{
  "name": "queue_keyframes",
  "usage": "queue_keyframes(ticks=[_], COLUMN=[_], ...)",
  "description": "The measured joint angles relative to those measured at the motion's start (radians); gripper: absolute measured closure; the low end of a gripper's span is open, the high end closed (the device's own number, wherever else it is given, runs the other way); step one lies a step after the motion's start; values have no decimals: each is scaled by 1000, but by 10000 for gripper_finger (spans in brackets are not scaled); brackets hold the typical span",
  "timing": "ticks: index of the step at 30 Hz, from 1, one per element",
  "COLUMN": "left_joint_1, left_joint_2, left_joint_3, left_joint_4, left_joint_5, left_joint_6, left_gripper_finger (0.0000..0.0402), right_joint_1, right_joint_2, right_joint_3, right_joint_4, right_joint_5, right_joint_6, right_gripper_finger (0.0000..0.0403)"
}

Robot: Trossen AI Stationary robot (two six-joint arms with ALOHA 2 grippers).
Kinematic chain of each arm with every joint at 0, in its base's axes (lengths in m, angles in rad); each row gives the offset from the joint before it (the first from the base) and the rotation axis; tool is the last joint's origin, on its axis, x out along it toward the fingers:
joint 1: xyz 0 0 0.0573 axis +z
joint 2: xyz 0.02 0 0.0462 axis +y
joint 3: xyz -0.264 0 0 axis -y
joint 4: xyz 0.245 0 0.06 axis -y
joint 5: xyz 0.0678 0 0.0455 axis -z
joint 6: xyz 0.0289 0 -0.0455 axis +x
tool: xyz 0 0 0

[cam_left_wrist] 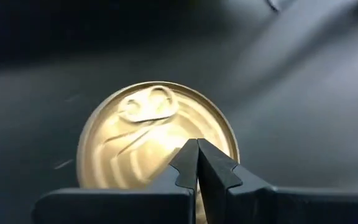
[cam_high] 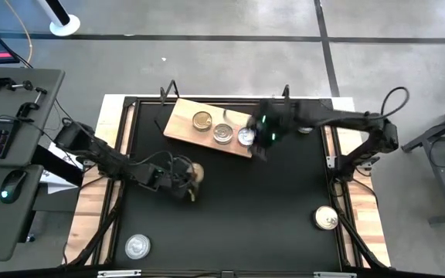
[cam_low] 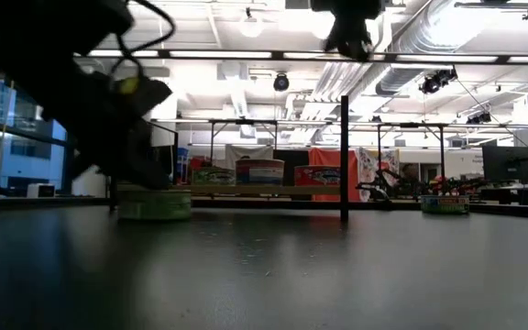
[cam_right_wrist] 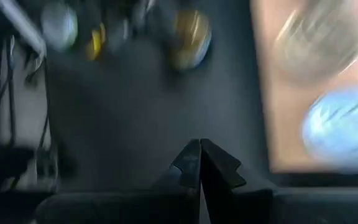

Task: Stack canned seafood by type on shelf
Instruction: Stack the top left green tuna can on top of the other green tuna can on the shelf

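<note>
The light wooden shelf (cam_high: 184,123) lies near the table's far edge. It carries one gold-topped can (cam_high: 202,120) and two silver-topped cans (cam_high: 223,133) (cam_high: 246,137). My left gripper (cam_high: 190,184) (cam_left_wrist: 197,149) is shut at mid-table, its tips over the top of another gold-topped can (cam_high: 198,171) (cam_left_wrist: 148,140), which stands on the black table. My right gripper (cam_high: 259,149) (cam_right_wrist: 199,146) is shut and hangs just off the shelf's right end, above the table, touching nothing. In the low view the can shows just below the left arm. My left gripper's shut fingertips (cam_left_wrist: 188,158) lie over the gold lid near its rim (cam_left_wrist: 219,134), coming down at a slant from the table's left. The can stands upright on the table. I cannot tell whether the tips touch the lid.
A silver-topped can (cam_high: 137,245) stands near the table's near-left corner and a gold-topped can (cam_high: 326,218) near its right edge. Another small can (cam_high: 306,128) sits by the far-right corner. A desk with keyboard and mouse (cam_high: 10,185) stands left of the table.
</note>
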Motion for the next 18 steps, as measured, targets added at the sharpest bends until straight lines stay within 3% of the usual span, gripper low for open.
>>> queue_keyframes(ticks=[4, 9, 15, 18], left_joint_1=[43, 88, 113, 128], left_joint_2=[88, 199, 318, 342], left_joint_3=[4, 48, 213, 285], left_joint_4=[216, 369, 402, 345], left_joint_5=[103, 180, 361, 423], left_joint_6=[173, 320, 628, 822], left_gripper_finger=[401, 401, 401, 401], right_joint_1=[119, 261, 387, 414], right_joint_2=[2, 2, 2, 2], right_joint_3=[-224, -476, -605, -620], right_joint_4=[30, 252, 530, 568], right_joint_5=[-14, -39, -21, 42], right_joint_6=[112, 324, 506, 545], right_gripper_finger=[403, 403, 403, 403])
